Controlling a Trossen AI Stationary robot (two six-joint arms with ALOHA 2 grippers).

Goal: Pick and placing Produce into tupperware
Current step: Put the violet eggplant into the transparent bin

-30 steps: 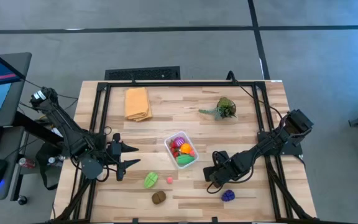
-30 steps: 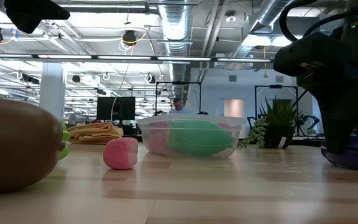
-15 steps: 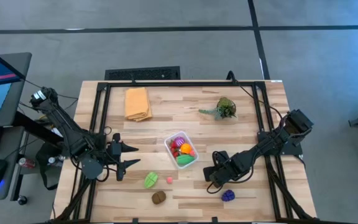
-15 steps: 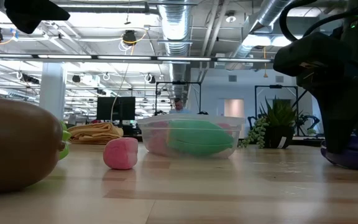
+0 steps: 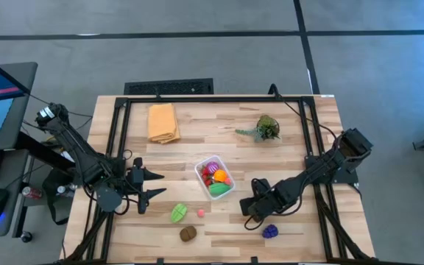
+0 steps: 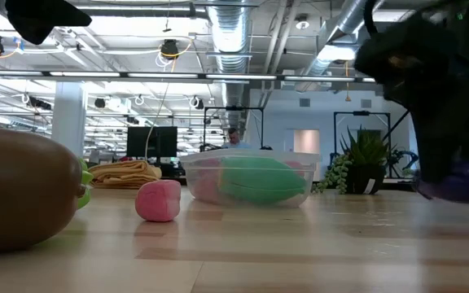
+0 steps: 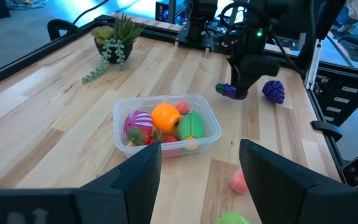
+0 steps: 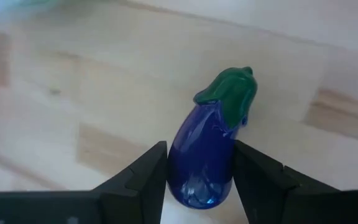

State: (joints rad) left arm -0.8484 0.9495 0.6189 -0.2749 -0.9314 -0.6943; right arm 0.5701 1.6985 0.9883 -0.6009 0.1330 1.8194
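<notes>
The clear tupperware (image 5: 213,177) (image 7: 166,127) sits mid-table with orange, green, pink and red produce inside. A green piece (image 5: 179,213), a small pink piece (image 5: 200,213) (image 6: 158,200), a brown piece (image 5: 188,233) and purple grapes (image 5: 270,232) (image 7: 274,91) lie on the wood near the table's near edge. My right gripper (image 5: 250,209) (image 8: 199,186) is right of the tupperware, shut on a purple eggplant (image 8: 207,146) (image 7: 230,91) with a green cap. My left gripper (image 5: 142,193) (image 7: 199,168) hovers open to the left of the tupperware. My right gripper pinches the eggplant's purple body (image 8: 197,168), at the end away from the green cap (image 8: 229,93), between its two fingers (image 8: 143,180). It comes from above, pointing down. The cap end sticks out sideways past the fingers, and the eggplant (image 6: 462,181) hangs just above the wood.
A folded orange-yellow cloth (image 5: 163,121) lies at the far left of the table and a potted green sprig (image 5: 266,128) at the far right. Black frame rails (image 5: 116,140) run along the table's sides. Bare wood lies between the tupperware and the right gripper.
My right gripper has risen a little, carrying the eggplant up off the table; in the low view the purple piece now sits higher than before. The left arm and the loose produce have stayed put.
</notes>
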